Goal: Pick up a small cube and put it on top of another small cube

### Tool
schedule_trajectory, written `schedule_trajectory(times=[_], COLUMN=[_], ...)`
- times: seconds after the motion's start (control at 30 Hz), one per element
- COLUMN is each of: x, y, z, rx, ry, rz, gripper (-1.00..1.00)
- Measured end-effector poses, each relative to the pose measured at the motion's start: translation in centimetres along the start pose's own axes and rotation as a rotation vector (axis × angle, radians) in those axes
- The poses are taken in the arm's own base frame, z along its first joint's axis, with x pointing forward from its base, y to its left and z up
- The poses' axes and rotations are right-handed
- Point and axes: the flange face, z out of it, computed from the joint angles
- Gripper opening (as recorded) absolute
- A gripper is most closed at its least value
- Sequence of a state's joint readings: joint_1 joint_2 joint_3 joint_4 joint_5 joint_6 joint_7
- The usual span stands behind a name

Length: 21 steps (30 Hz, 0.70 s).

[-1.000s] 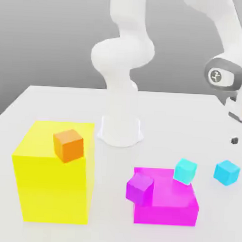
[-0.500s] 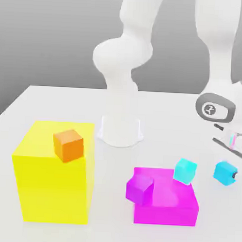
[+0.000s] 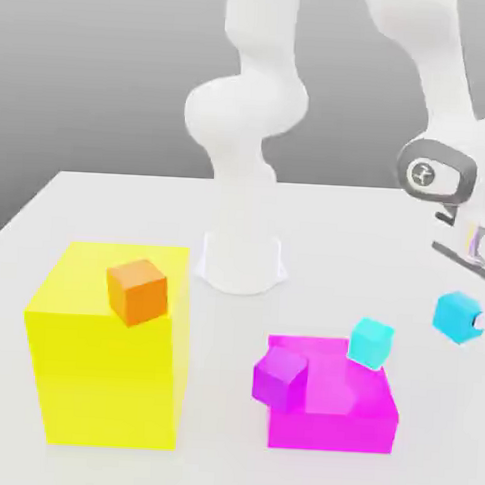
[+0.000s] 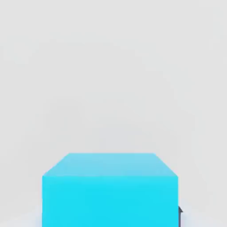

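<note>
The small sky-blue cube [image 3: 451, 315] hangs a little above the white table at the exterior view's right, and my gripper [image 3: 461, 320] is shut on it. A dark fingertip [image 3: 477, 321] shows at its right side. In the hand view the same cube [image 4: 111, 190] sits close up over the bare table. The greener turquoise small cube [image 3: 370, 343] rests on the far right corner of the low magenta block [image 3: 337, 417], to the left of and slightly lower than the held cube.
A purple small cube [image 3: 280, 378] leans at the magenta block's left front corner. An orange small cube [image 3: 138, 290] sits on the tall yellow block [image 3: 99, 379] at the left. The arm's white base [image 3: 240, 261] stands at the table's middle back.
The hand came down onto the sky-blue cube, closed on it and has since risen, lifting the cube off the table. The other cubes have not moved.
</note>
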<state>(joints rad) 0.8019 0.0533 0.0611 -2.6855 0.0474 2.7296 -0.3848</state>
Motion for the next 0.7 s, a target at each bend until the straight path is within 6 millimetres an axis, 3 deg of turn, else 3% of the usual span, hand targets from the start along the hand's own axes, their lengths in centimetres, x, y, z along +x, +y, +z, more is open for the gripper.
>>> schedule_trajectory(times=[0.23,0.4,0.7], x=[-3.9,-7.4,-16.4], y=[7.6,12.0,19.0], z=[-3.1,-5.4,-9.6], rx=[0.019,0.019,-0.008], ry=[0.008,0.013,0.011], rz=[0.176,0.287,0.518], gripper=[-1.0,-1.0,-1.0])
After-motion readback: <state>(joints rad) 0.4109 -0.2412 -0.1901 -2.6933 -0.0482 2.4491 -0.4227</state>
